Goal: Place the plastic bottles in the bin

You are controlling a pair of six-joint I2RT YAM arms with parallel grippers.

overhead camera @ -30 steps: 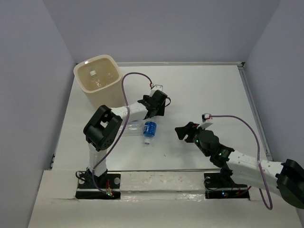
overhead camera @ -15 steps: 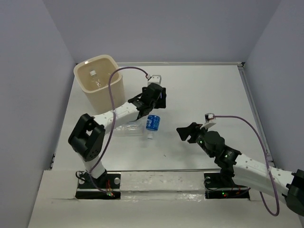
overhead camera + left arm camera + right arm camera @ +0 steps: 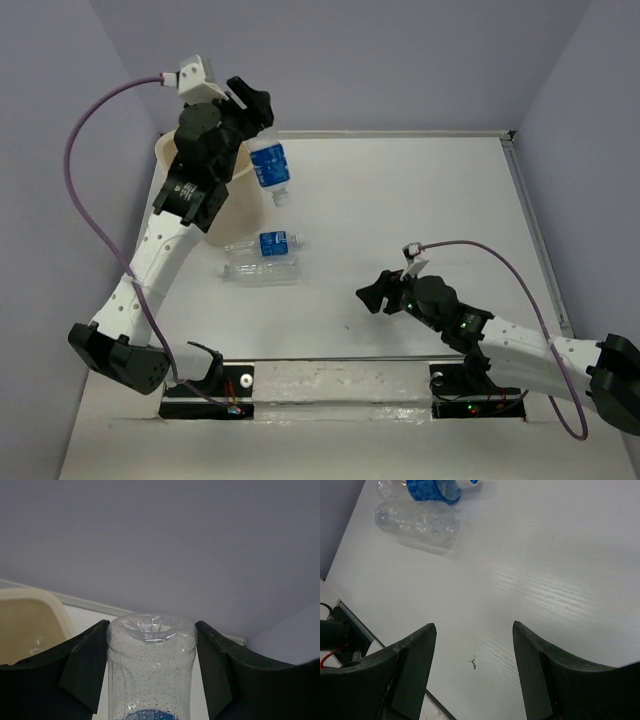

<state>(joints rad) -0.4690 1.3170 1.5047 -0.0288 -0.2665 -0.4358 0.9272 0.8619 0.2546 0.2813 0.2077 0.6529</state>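
Observation:
My left gripper [image 3: 250, 110] is raised high and shut on a clear plastic bottle [image 3: 270, 168] with a blue label and white cap pointing down. It hangs just right of the cream bin [image 3: 240, 195]. In the left wrist view the bottle's base [image 3: 151, 645] sits between my fingers [image 3: 82, 665], with the bin's rim [image 3: 30, 620] at the left. Two more bottles lie on the table: one labelled [image 3: 277, 243], one clear [image 3: 260, 271]; both show in the right wrist view [image 3: 427, 490], [image 3: 417, 524]. My right gripper [image 3: 372, 297] is open and empty, low over the table.
The white table [image 3: 420, 200] is walled by grey panels. A raised edge strip [image 3: 525, 200] runs along the right side. The right arm's purple cable [image 3: 520, 270] loops above the table. The arm bases sit at the near edge.
My left arm has lifted the labelled bottle off the table and swung it up and left, to beside the bin. My right gripper has shifted slightly left.

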